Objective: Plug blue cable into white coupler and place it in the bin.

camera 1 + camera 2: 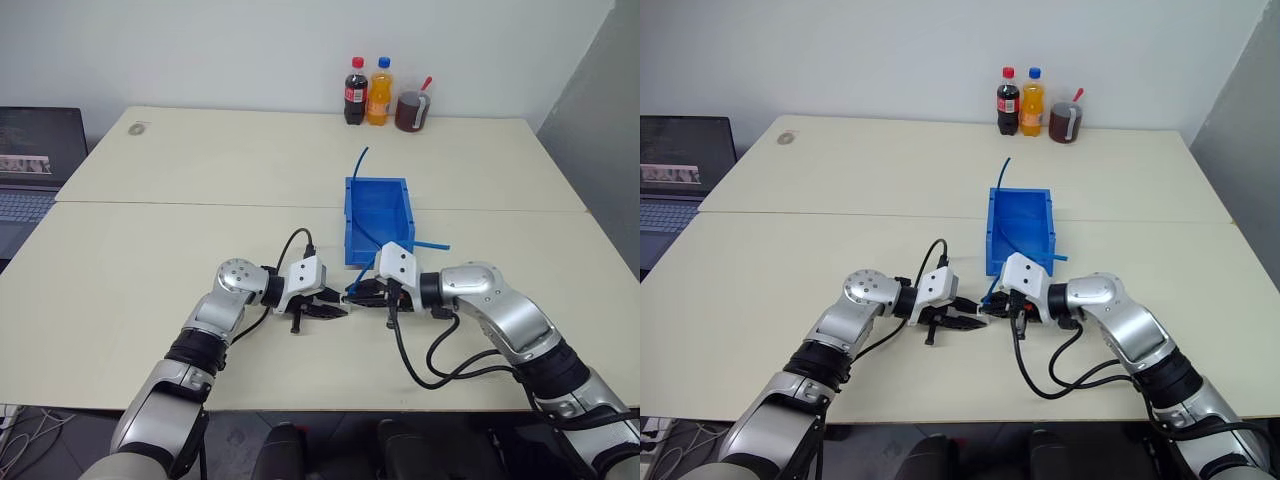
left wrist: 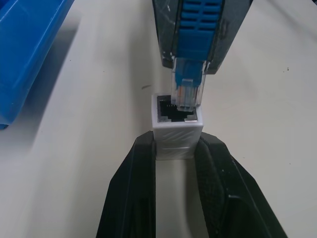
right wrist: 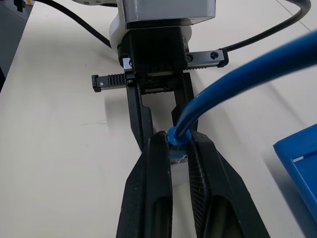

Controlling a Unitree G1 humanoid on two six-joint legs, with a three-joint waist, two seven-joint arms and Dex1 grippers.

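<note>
L gripper [image 2: 177,148] clamps the white coupler [image 2: 177,130], R gripper [image 3: 177,148] clamps the blue cable [image 3: 237,79] by its plug, tip at coupler's socket, just in front of the bin [image 1: 378,215].

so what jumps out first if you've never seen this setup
The two grippers meeting nose to nose over the near table: the left gripper pinches the white coupler, the right gripper holds the blue cable with its plug at the coupler's socket. Just behind them stands the bin, and three drinks line the far edge.
</note>
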